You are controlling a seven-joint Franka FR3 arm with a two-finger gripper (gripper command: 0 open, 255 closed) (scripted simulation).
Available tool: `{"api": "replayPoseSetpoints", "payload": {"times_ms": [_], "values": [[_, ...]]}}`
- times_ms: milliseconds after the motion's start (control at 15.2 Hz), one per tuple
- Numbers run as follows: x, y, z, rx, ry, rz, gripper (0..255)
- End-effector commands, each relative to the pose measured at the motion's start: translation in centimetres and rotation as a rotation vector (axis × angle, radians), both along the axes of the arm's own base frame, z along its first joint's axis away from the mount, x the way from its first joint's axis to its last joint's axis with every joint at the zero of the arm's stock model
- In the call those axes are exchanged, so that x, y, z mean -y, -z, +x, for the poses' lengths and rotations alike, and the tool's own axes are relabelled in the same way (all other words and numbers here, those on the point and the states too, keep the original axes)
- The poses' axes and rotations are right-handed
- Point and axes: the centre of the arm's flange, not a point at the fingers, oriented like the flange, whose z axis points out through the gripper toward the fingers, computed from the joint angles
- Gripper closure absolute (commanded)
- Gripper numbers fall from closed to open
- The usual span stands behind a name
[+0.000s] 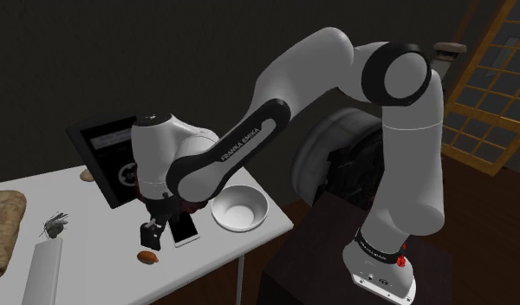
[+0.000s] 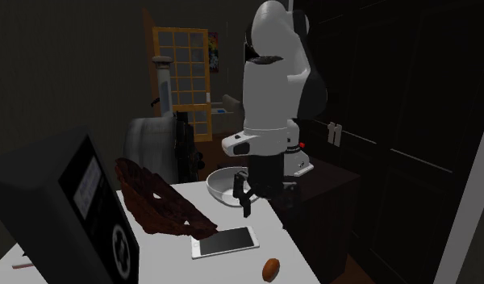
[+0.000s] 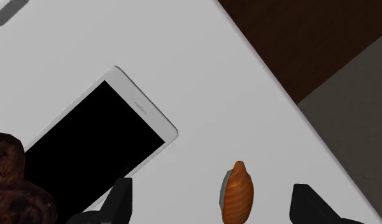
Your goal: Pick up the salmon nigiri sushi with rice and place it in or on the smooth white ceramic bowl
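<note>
**A:** Where do we find the sushi?

**B:** Reading the shoulder view left to right, the orange-brown sushi comes first. It lies on the white table near the front edge, at six o'clock from the gripper, which hangs just above it. A dark-screened phone lies flat at the gripper's three o'clock. The white bowl stands just beyond the phone, at about two o'clock.

**A:** And how do we read the gripper?

**B:** It is spread and holds nothing. In the wrist view its black fingers stand wide apart. The sushi shows between them, touched by neither.

**A:** What is the pale curve beyond the phone?

**B:** It may be the bowl's rim, but we cannot be sure.
</note>
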Motion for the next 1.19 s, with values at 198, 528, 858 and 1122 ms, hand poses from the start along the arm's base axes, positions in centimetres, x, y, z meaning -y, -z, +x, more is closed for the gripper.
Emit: {"api": "replayPoseSetpoints", "payload": {"times_ms": [198,528,858,1122], "values": [[-4.5,3.3,1.2,0.013,-0.031,0.000,0],[-4.7,6.0,1.3,0.013,-0.031,0.000,0],[-4.7,6.8,1.3,0.013,-0.031,0.000,0],[-4.7,6.8,1.3,0.013,-0.031,0.000,0]]}}
